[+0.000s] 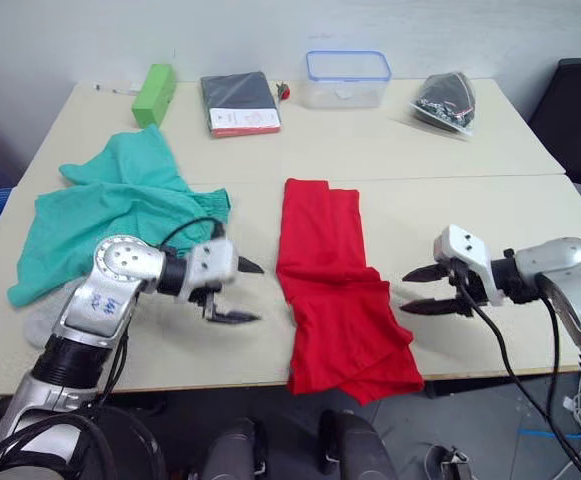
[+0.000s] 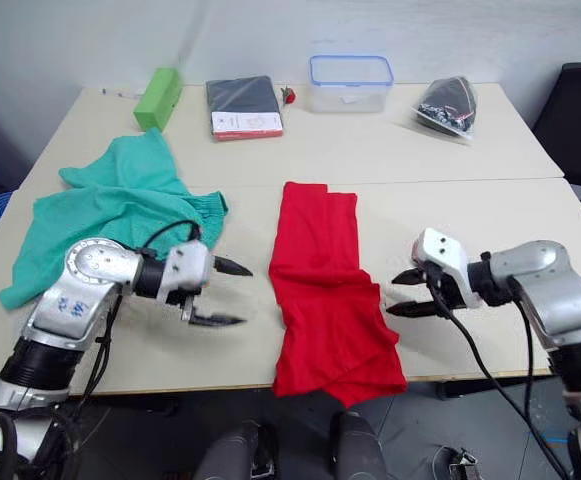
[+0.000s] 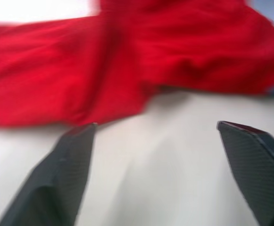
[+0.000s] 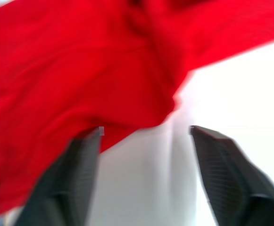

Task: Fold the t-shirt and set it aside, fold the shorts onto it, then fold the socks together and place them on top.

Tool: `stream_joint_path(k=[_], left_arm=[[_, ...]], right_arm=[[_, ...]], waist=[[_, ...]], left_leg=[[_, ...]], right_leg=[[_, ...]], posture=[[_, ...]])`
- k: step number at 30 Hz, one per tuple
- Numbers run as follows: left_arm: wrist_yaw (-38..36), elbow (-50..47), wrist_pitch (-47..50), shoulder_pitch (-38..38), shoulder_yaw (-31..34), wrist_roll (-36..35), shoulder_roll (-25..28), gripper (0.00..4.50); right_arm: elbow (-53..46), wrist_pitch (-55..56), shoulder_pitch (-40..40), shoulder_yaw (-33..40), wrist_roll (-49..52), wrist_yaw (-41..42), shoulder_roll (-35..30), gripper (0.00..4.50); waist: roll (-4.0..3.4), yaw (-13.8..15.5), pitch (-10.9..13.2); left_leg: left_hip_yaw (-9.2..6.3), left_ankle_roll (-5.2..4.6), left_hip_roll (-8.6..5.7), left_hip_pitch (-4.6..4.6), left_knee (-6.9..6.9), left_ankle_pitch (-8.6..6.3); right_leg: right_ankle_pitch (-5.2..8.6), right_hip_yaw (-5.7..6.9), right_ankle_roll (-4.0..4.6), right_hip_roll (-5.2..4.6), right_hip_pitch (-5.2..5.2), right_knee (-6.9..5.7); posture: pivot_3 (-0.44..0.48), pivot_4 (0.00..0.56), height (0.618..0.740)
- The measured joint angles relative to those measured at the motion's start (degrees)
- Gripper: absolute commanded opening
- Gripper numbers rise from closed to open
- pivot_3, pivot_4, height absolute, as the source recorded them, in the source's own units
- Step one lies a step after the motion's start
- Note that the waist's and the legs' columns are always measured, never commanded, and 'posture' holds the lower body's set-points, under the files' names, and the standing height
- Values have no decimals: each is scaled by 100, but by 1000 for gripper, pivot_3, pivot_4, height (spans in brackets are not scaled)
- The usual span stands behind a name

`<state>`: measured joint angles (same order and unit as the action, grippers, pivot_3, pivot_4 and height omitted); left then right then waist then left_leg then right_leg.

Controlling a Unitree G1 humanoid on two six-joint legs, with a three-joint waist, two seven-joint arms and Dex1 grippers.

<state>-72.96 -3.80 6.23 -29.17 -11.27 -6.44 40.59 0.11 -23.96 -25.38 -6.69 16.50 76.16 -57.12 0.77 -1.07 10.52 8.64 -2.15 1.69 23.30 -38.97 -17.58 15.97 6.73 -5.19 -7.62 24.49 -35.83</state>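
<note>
The red t-shirt [image 1: 330, 290] lies folded into a long strip down the middle of the table, its near end hanging over the front edge. My left gripper [image 1: 248, 292] is open just to its left, empty, fingers pointing at the cloth. On the shirt's right, my right gripper [image 1: 416, 291] is open and empty, its tips close to the fabric edge. The teal-green shorts [image 1: 110, 210] lie crumpled at the left of the table. A bit of light grey sock [image 1: 42, 322] peeks out under my left arm. Red cloth [image 3: 127, 61] fills the far side of both wrist views.
Along the back edge stand a green box [image 1: 154, 94], a dark flat package [image 1: 239, 103], a clear plastic container with a blue rim [image 1: 347, 79] and a bag of dark items [image 1: 447, 100]. A black chair [image 1: 580, 110] is at the far right.
</note>
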Motion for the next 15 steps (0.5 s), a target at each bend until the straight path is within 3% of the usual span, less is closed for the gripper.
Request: stream_joint_path(k=[1,4,6,9,15], left_arm=[[-12,40,-564,-11,-148,180,-6,4500],[-56,343,-1938,-119,-438,490,-67,4500],[-13,641,-2584,-243,-587,592,-297,4500],[93,966,-3284,-342,-810,748,-533,4500],[384,1587,-4387,-585,-1036,1056,-840,4500]], right_arm=[[11,660,178,77,-154,42,-87,4451],[251,2813,539,247,-552,250,-195,4483],[755,4763,618,264,-784,403,-202,4483],[1481,6686,469,216,-1078,400,-86,4483],[2273,8795,122,-281,-1548,99,124,4483]], waist=[[0,21,0],[0,78,0],[0,85,0],[0,79,1],[0,81,1]], left_leg=[[5,3,-1,0,-1,-2],[21,-10,1,-9,-1,6],[28,-33,0,-12,-2,17],[33,-42,1,-14,-11,23],[38,-45,5,-22,-14,28]], right_leg=[[-1,2,-3,-1,0,2],[-3,13,-6,7,-2,0],[-5,11,-10,11,-3,-1],[-6,9,-11,11,-4,-4],[-6,9,-11,9,-8,-8]], posture=[[0,150,740],[0,150,740],[0,150,740],[0,150,740],[0,150,740]])
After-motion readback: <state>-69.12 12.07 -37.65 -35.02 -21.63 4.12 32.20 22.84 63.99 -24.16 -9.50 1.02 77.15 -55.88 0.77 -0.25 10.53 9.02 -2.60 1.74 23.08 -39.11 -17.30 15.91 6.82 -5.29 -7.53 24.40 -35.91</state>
